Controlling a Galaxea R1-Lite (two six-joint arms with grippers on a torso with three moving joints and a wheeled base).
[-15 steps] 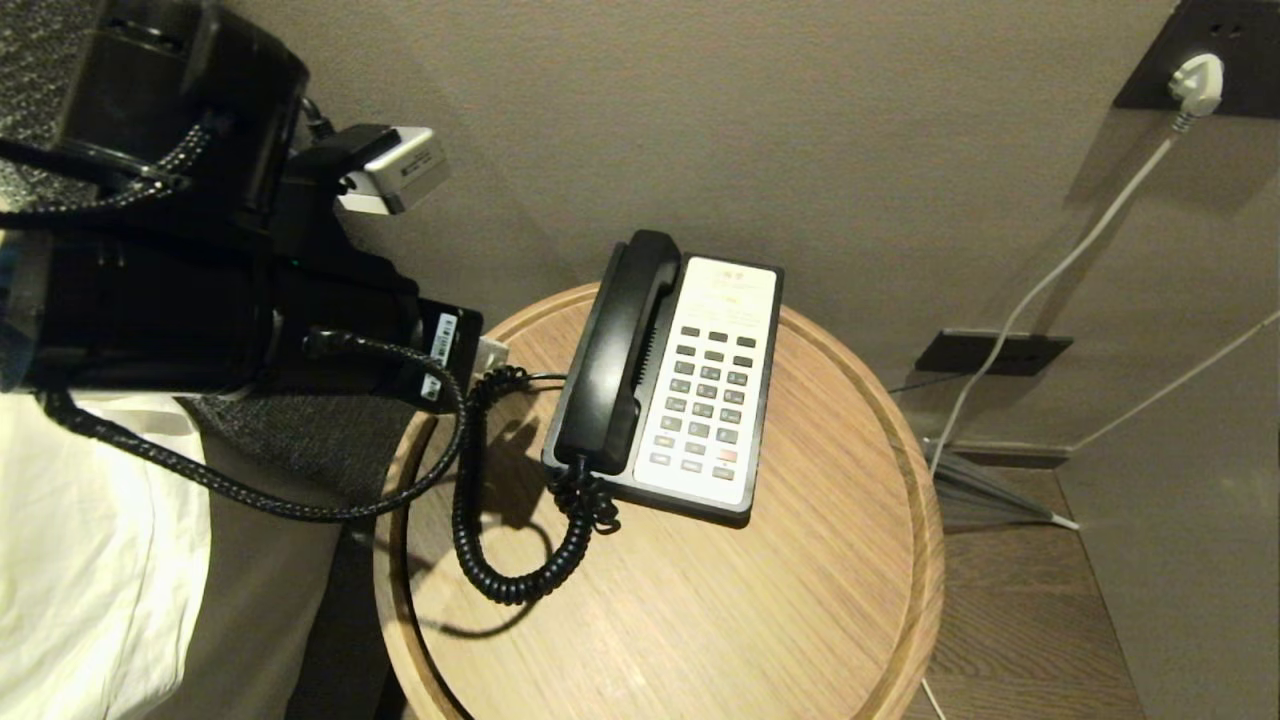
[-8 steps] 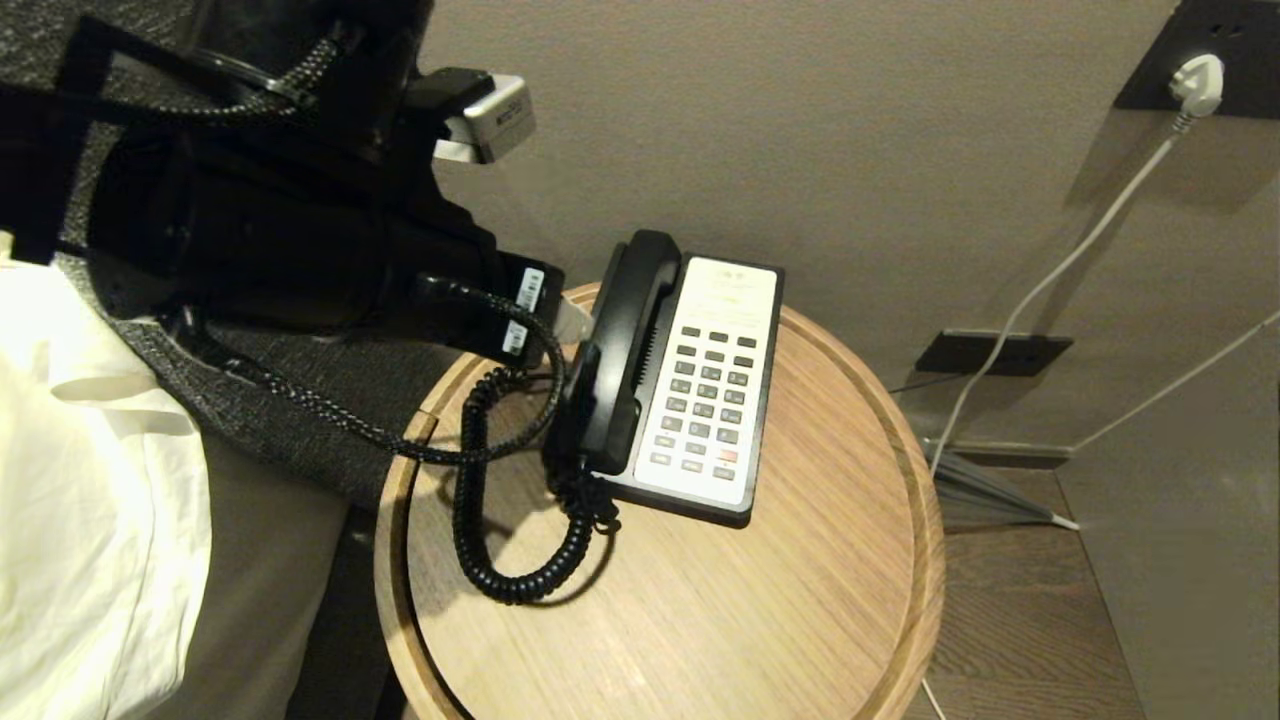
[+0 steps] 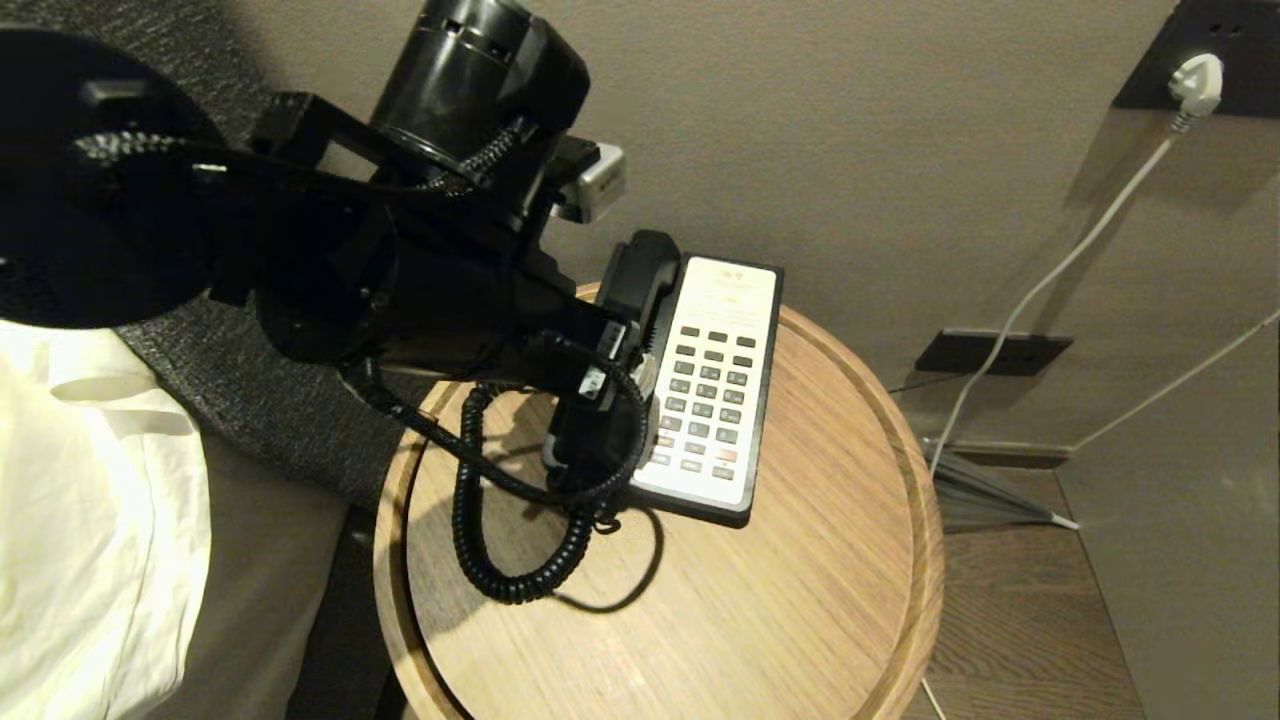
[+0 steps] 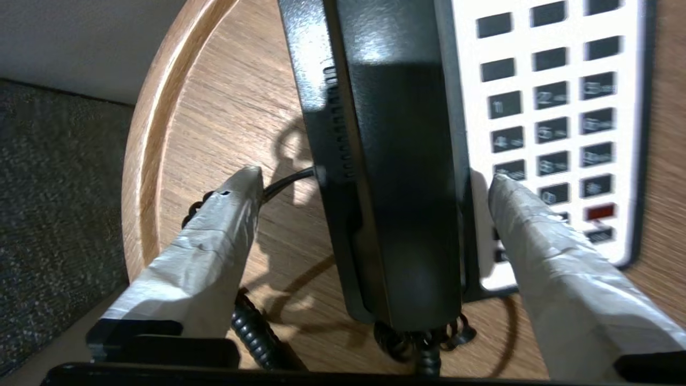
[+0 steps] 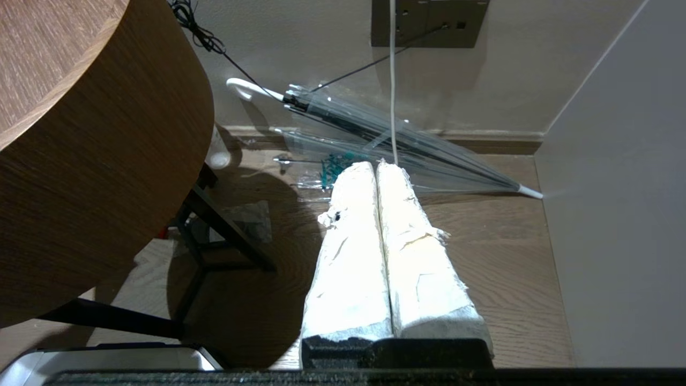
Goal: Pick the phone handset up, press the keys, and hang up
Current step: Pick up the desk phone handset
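Handset (image 4: 399, 177) in phone cradle (image 4: 316, 107)

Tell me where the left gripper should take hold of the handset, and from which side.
Grip the phone handset across its slim straight middle, coming from above. It lies lengthwise in its cradle beside the keys, and the open left gripper already straddles it, one finger on each long side. The rounded ends are bulkier, and the coiled cord hangs off one.
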